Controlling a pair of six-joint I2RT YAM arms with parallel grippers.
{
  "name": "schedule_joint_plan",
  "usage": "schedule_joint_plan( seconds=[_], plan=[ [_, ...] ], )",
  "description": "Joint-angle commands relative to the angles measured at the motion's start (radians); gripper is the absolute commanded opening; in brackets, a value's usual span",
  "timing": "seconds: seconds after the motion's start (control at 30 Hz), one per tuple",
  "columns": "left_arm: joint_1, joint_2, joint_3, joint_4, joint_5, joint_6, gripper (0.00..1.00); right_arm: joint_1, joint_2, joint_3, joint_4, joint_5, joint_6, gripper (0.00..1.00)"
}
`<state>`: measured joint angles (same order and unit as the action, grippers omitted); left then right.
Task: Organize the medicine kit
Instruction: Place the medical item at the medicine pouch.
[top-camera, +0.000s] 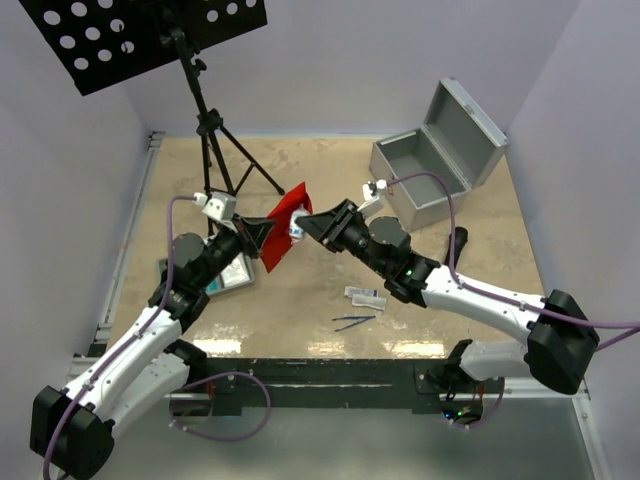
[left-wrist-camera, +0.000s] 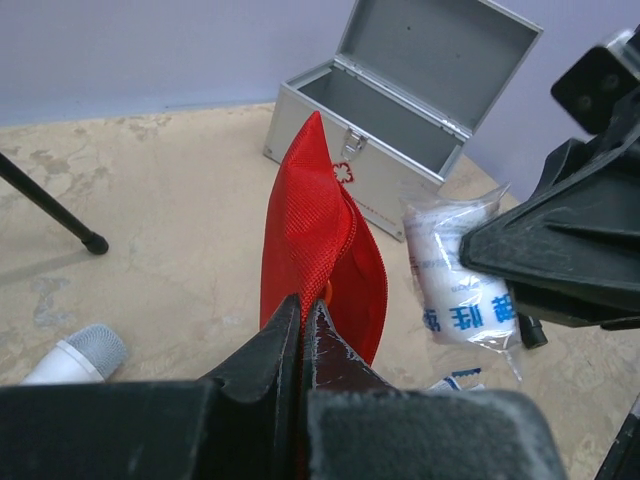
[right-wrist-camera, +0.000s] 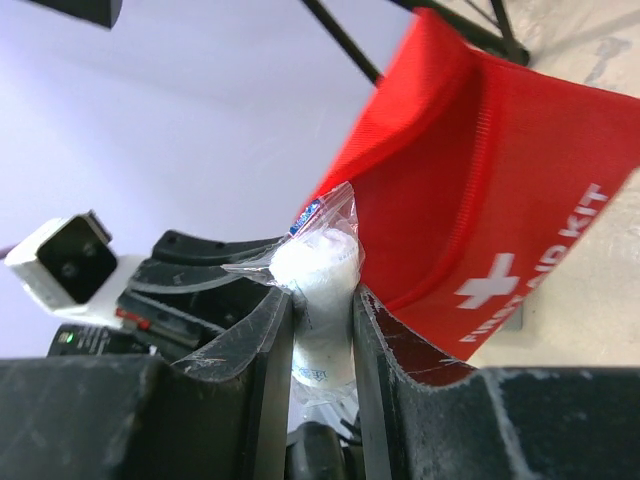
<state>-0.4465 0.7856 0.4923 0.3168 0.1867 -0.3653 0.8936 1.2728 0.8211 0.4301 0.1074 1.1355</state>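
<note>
Red pouch (left-wrist-camera: 320, 240): held mid-air, edge pinched by clenched left gripper (left-wrist-camera: 303, 322).
Right gripper (right-wrist-camera: 322, 310): grasping wrapped bandage roll (right-wrist-camera: 318, 270) just beside pouch.
Metal case (top-camera: 420, 170): lid open, far right; bare tabletop (top-camera: 340, 180) between.

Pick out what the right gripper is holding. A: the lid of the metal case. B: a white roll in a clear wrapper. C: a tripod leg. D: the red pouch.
B: in the right wrist view, the right gripper has its jaws closed on the white roll, while the left gripper pinches the red pouch.
</note>
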Motion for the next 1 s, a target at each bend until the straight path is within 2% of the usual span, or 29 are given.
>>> schedule_joint_plan(
  seconds=[0.0,0.23,0.6,0.73,0.83,0.9,0.97],
  plan=[
    [-0.009,0.012,0.003,0.107,-0.006,-0.049,0.00,-0.002,-0.015,-0.037,0.151,0.110,0.081,0.29],
    [-0.018,0.032,0.012,0.102,-0.021,-0.040,0.00,-0.002,-0.001,-0.036,0.240,0.156,0.087,0.29],
    [-0.027,0.052,0.022,0.136,-0.024,-0.087,0.00,0.004,0.109,0.006,0.239,0.164,0.075,0.28],
    [-0.031,0.053,0.035,0.153,-0.032,-0.098,0.00,0.007,0.141,0.052,0.165,0.164,0.035,0.27],
    [-0.031,0.052,0.042,0.154,-0.047,-0.090,0.00,0.008,0.163,0.111,0.038,0.167,-0.028,0.28],
    [-0.031,0.052,0.042,0.157,-0.050,-0.086,0.00,0.008,0.175,0.153,-0.034,0.164,-0.071,0.33],
    [-0.031,0.052,0.042,0.156,-0.052,-0.080,0.00,0.008,0.183,0.185,-0.085,0.161,-0.111,0.47]
  ],
)
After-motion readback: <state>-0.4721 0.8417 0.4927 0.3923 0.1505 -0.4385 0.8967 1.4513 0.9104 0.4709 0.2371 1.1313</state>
